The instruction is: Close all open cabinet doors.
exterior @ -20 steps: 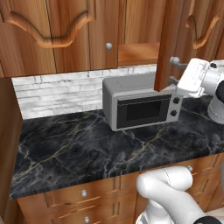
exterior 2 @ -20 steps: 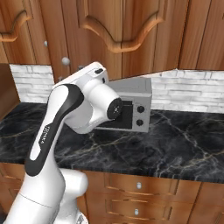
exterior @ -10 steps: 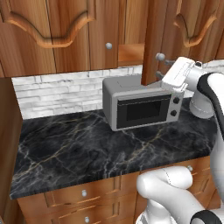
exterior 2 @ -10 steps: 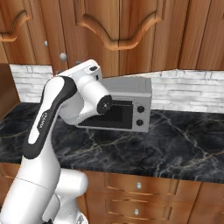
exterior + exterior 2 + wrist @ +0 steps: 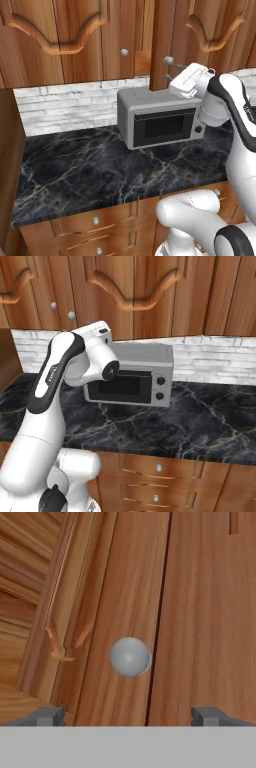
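Note:
In the left base view a reddish-brown cabinet door (image 5: 161, 35) above the microwave stands ajar, its edge turned out from the cabinet front, with a round silver knob (image 5: 169, 60) near its lower edge. A narrow gap shows between it and the shut neighbouring door (image 5: 75, 35). My gripper (image 5: 170, 78) is just below that knob, at the door's lower corner. In the hand view the knob (image 5: 130, 657) sits centred above my gripper (image 5: 129, 716), whose fingertips (image 5: 47, 716) stand wide apart, open and holding nothing. In the right base view the door (image 5: 90, 301) is partly hidden by my arm.
A grey microwave (image 5: 160, 120) stands on the black marble counter (image 5: 90, 170) directly under my hand, against the white brick backsplash. Drawer fronts with silver knobs (image 5: 95, 220) run below the counter. Another arched upper door (image 5: 220, 30) hangs to the right.
My hand has moved left along the cabinet front, and the ajar door with its knob has swung left with it, narrowing the gap.

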{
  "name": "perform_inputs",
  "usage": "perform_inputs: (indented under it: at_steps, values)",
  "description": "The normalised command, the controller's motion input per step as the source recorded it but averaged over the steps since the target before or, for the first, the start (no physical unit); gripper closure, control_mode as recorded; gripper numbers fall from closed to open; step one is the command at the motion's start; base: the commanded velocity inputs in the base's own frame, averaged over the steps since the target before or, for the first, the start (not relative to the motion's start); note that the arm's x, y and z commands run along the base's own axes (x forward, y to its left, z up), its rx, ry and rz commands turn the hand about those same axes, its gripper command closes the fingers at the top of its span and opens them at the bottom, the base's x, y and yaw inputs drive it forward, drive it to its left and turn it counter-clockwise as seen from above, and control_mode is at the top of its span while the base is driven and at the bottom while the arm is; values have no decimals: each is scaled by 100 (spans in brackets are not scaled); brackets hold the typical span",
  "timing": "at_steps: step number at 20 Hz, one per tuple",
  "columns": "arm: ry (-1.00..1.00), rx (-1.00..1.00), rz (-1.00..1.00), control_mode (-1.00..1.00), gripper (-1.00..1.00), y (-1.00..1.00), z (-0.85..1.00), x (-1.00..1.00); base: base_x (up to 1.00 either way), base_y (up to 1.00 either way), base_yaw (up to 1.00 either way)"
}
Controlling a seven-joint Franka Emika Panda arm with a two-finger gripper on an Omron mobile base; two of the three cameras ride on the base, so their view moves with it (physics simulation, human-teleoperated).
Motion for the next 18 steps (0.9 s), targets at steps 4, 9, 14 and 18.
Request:
perform_inputs:
  at_steps: [4,9,14,18]
  values:
    - [2,8,0,-100,-100,37,16,45,0,0,0]
    - [3,8,0,-100,-100,36,8,48,0,0,0]
    - [3,9,0,-100,-100,35,7,51,0,0,0]
    - [3,9,0,-100,-100,32,8,53,0,0,0]
